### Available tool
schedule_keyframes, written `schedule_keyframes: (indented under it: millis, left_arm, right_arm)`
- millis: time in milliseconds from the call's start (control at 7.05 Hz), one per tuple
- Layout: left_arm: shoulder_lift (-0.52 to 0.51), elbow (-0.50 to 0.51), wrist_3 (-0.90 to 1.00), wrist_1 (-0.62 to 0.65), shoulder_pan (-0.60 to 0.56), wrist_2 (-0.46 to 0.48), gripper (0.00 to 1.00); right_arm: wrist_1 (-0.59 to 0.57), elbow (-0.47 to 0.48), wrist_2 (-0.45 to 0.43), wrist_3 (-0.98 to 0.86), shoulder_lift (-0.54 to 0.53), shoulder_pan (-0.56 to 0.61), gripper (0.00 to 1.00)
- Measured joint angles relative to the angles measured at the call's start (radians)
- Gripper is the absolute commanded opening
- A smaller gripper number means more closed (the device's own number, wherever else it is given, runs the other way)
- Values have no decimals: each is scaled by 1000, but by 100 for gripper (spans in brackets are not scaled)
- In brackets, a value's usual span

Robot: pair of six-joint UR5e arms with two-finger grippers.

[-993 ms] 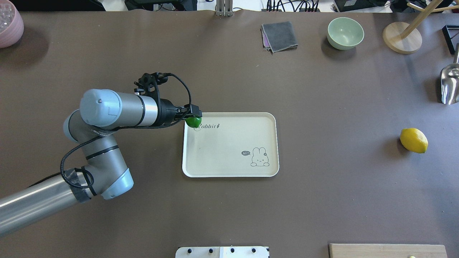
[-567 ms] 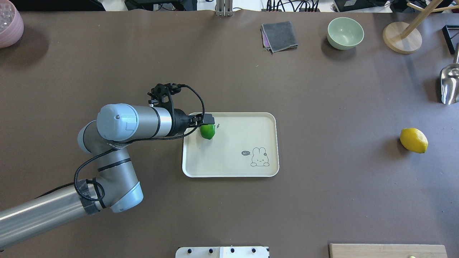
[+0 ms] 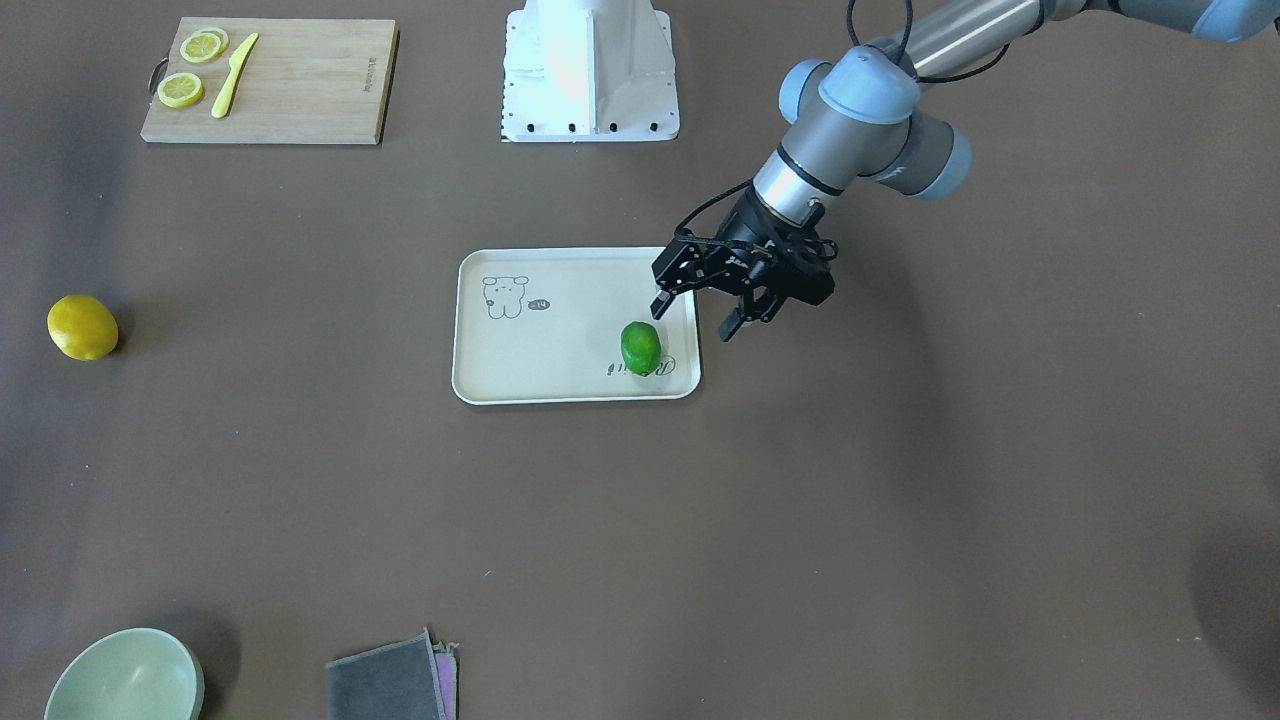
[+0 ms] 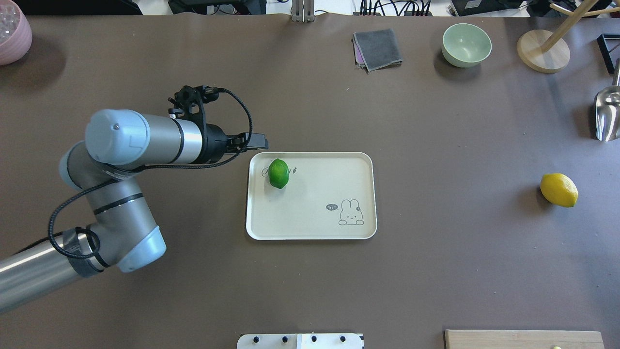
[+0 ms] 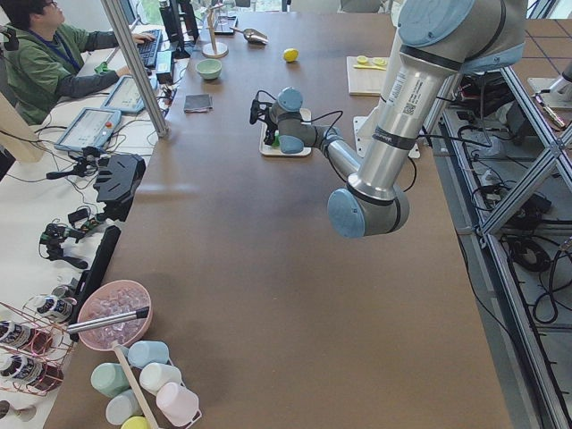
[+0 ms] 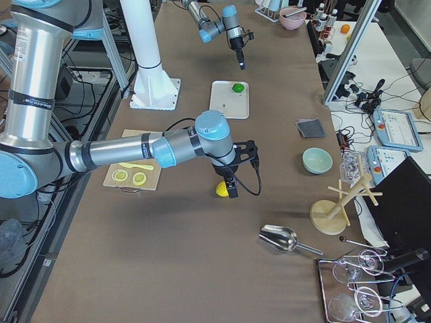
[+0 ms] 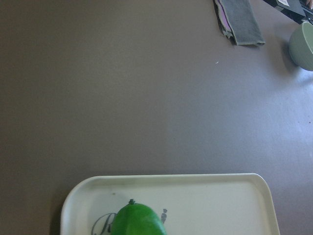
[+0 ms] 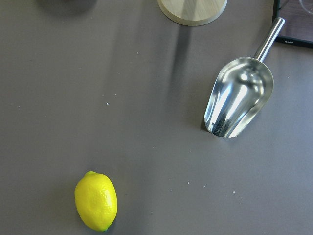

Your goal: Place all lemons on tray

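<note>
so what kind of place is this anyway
Most likely a robotics lab: a UR5e arm works over a table of props, an operator sits at a keyboard alongside, and a teach pendant lies nearby.

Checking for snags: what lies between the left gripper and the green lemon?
Only the rim and bare floor of the tray, in the overhead view; the left gripper is apart from the green lemon.
</note>
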Motion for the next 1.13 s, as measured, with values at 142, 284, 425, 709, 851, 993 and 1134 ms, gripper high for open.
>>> schedule_keyframes:
  millis: [142, 284, 425, 709, 851, 993, 1134]
  left_arm:
    - [56, -47, 111, 59, -91, -108, 98]
    - [120, -68, 222, 80, -186, -213, 98]
    - [176, -75, 319, 85, -261, -283, 98]
    - [243, -77, 440, 87, -342, -345, 98]
    - [253, -77, 458, 87, -356, -357, 98]
    - [256, -77, 464, 86, -360, -362, 98]
    - [257, -77, 466, 86, -361, -363, 98]
  right_arm:
    - [4, -1, -8, 47, 5, -42, 100]
    - [6, -3, -20, 100, 15, -110, 100]
    - [7, -7, -28, 123, 25, -181, 100]
    - [9, -38, -79, 131, 69, -305, 100]
    - [13, -71, -119, 128, 90, -346, 100]
    - [38, -107, -142, 126, 100, -386, 100]
    - [84, -153, -150, 126, 102, -419, 100]
